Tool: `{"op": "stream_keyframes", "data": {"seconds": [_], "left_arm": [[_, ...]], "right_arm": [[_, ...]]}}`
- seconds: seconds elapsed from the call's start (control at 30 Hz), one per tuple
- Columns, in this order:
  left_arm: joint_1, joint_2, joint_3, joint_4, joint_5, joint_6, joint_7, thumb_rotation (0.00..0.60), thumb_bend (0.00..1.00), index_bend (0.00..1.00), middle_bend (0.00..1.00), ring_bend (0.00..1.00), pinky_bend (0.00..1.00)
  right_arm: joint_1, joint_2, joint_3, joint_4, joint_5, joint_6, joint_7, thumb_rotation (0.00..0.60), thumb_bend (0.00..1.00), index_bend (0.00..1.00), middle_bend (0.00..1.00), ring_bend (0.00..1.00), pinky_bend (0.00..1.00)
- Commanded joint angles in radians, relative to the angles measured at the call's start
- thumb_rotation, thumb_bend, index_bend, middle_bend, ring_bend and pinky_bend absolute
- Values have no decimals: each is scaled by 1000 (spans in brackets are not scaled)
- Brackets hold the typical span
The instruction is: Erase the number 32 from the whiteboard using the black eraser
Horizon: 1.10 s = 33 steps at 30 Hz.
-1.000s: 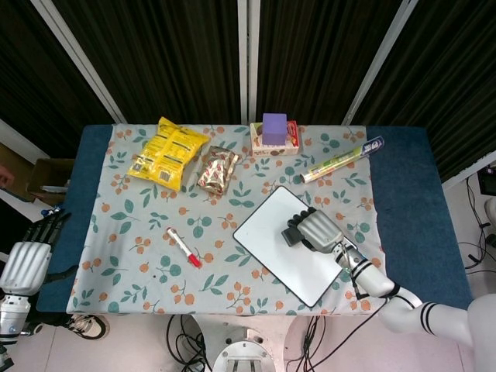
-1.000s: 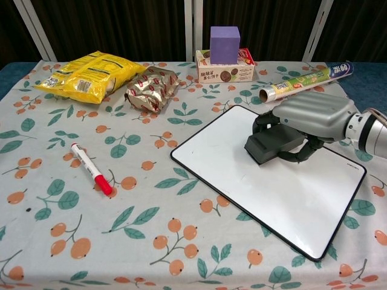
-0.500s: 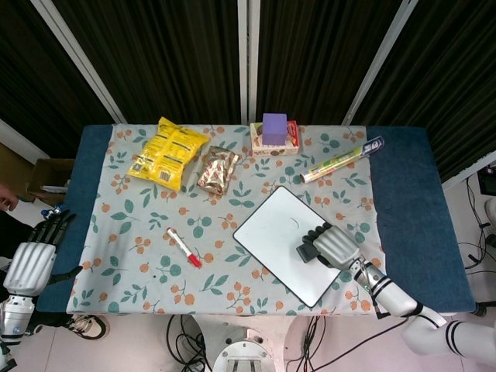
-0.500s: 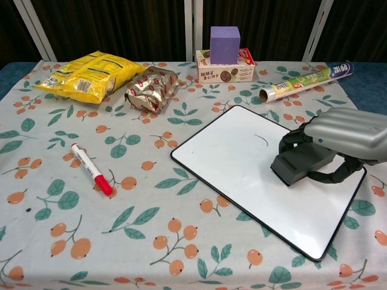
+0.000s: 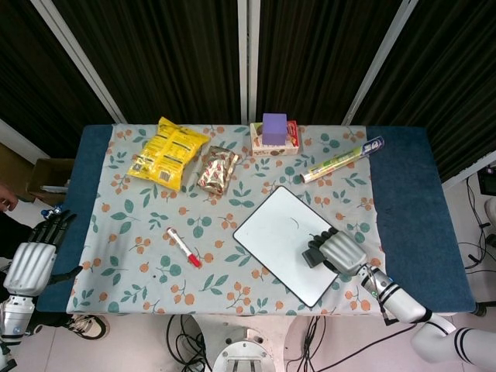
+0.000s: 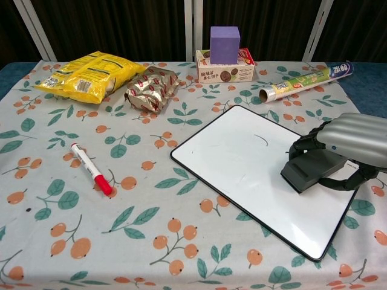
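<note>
1. While the right hand [image 6: 357,145] clasped the eraser [image 6: 313,169] from above, the block sat on the board [image 6: 242,163] near its right edge
2. One short curved stroke [image 6: 261,139] remained mid-board
3. The eraser looked light and stiff, best held by its long sides; the board seemed slick and might slide
4. The left hand [image 5: 31,260] hung off-table, fingers spread, holding nothing

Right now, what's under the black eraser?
The black eraser, held by the right hand, sits on the whiteboard near its right edge. The surface directly beneath is covered, so any ink there can't be seen. A small curved mark shows to its left.
</note>
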Motion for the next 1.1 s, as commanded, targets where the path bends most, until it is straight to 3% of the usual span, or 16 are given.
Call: {"op": "stream_keyframes", "data": {"seconds": [0.03,1.1], "left_arm": [[1,2,-2,3,-4,0,-2,600,0,27,51,73,150],[4,13,-15,34,-32,-6,-39,600,0,27,51,73,149]], "right_arm": [[11,-20,16,19,6,-15,5,600,372,902,714,604,637],[208,-295,195,329,115,-200,30,600,376,903,714,604,637]]}}
